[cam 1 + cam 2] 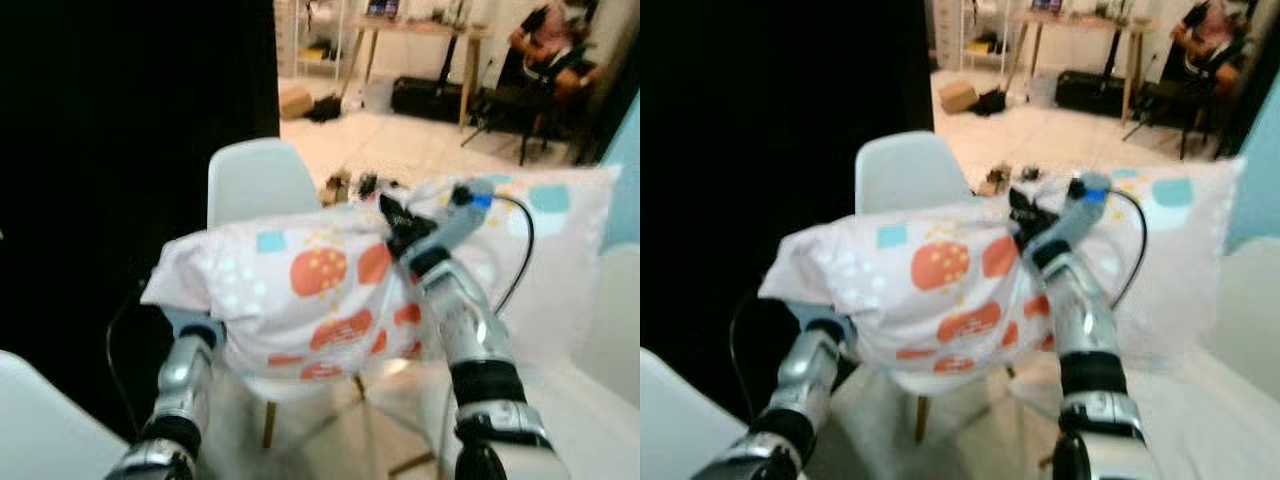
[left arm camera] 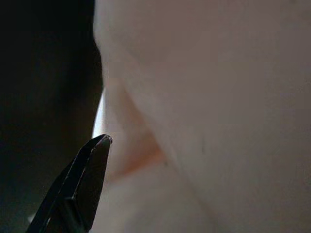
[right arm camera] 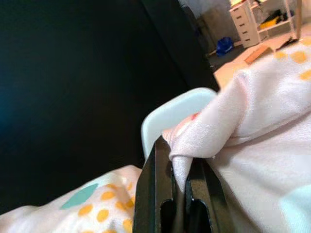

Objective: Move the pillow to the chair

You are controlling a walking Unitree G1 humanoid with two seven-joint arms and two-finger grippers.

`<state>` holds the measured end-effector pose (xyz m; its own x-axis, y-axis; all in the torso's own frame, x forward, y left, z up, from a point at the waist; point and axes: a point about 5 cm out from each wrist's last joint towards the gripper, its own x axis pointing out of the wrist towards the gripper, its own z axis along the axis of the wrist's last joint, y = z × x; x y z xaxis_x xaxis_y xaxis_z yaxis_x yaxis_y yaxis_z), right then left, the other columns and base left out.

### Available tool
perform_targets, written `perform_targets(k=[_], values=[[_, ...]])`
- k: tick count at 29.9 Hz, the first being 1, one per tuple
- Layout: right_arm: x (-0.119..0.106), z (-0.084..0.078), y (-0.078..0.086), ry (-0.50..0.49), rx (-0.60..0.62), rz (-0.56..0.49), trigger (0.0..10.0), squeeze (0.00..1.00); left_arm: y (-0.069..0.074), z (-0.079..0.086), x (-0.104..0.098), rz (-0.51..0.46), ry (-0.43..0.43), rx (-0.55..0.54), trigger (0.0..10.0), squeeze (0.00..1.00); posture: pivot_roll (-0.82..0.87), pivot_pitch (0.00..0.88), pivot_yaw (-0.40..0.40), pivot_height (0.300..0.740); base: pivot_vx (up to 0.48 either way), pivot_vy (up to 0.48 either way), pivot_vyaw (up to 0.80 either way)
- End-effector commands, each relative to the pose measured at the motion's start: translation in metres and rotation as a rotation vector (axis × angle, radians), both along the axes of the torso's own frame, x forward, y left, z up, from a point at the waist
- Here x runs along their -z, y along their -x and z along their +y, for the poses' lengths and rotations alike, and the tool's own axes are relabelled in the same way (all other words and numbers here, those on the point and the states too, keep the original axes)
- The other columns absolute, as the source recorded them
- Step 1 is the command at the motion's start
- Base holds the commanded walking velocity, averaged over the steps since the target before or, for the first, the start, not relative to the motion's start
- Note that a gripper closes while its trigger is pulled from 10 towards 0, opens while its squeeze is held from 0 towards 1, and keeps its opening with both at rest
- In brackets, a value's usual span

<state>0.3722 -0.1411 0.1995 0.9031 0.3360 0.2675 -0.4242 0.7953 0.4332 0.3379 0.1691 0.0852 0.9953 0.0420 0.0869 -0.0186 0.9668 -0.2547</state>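
The pillow point(image 1: 310, 295), white with orange spotted circles and small teal squares, is held up in the air by both arms, directly in front of the white chair point(image 1: 255, 180), covering its seat from view; only the chair's backrest rises above the pillow's top edge. The right tool point(image 3: 179, 167) has its two black fingers pressed together on a bunched fold of the pillow's fabric at the upper right part of the pillow. The left tool point(image 2: 85, 184) is under the pillow's lower left corner; one black finger lies against the fabric, and the blurred close view probably hides the other, so I cannot tell whether it is pinching. Beyond the chair lies a light tiled floor point(image 1: 400, 135), with a wooden surface point(image 1: 420, 30) and a seated person point(image 1: 555, 50) at the far end.
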Motion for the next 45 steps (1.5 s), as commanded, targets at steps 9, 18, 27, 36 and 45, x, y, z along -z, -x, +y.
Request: perform_targets(k=[9,18,27,36,45], values=[[-0.016,0.015,0.007,0.015,-0.132,-0.083,10.0,0.0,-0.001,-0.017,-0.002,-0.01,-0.006,0.062,10.0,0.0,0.09,0.0,0.007,0.729,0.48,0.0,0.18],[0.01,0.022,0.006,0.048,-0.17,0.068,10.0,0.0,-0.002,-0.012,-0.003,0.014,-0.096,0.01,10.0,0.0,0.09,0.0,0.01,0.729,0.127,0.0,0.53],[0.05,0.003,0.01,0.188,-0.08,0.267,10.0,0.0,0.001,-0.017,0.003,0.034,-0.103,0.038,10.0,0.0,0.08,0.0,0.02,0.709,0.0,0.0,0.0],[0.085,-0.011,0.021,0.269,-0.014,0.407,10.0,0.0,0.011,-0.022,0.025,0.119,-0.079,0.075,10.0,0.0,0.07,0.0,0.021,0.679,0.0,0.0,0.0],[0.099,-0.012,0.024,0.366,-0.002,0.485,10.0,0.0,0.029,-0.018,0.052,0.231,-0.057,0.088,10.0,0.0,0.07,0.009,0.019,0.644,0.0,0.0,0.0]])
